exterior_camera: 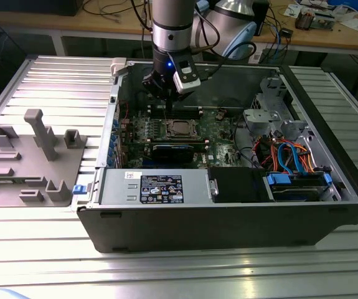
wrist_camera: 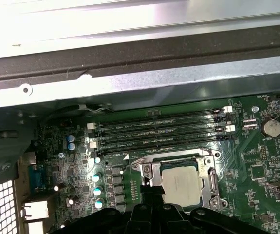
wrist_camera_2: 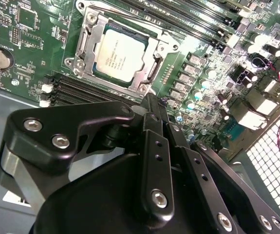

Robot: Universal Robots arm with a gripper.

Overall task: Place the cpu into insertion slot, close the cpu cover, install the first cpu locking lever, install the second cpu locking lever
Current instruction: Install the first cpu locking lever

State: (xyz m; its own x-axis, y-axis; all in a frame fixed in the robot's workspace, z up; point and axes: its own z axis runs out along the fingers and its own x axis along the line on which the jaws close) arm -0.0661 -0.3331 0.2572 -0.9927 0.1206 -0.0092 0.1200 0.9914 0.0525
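The cpu (wrist_camera_2: 118,52) lies in the insertion slot (wrist_camera_2: 72,62) under the cpu cover (wrist_camera_2: 155,49) mid-board, and the gripper (wrist_camera_2: 152,101), fingers together just beside it, may skid off and scrape the green board (wrist_camera_2: 32,48).

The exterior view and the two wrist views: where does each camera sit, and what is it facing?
Exterior view: off the arm, looking down into the open computer case; the arm and gripper show.
Second wrist view: on the wrist, looking past the gripper at the cpu.
First wrist view: on the wrist, facing the motherboard; the gripper shows.
Shared: both wrist views show the gripper and the cpu.
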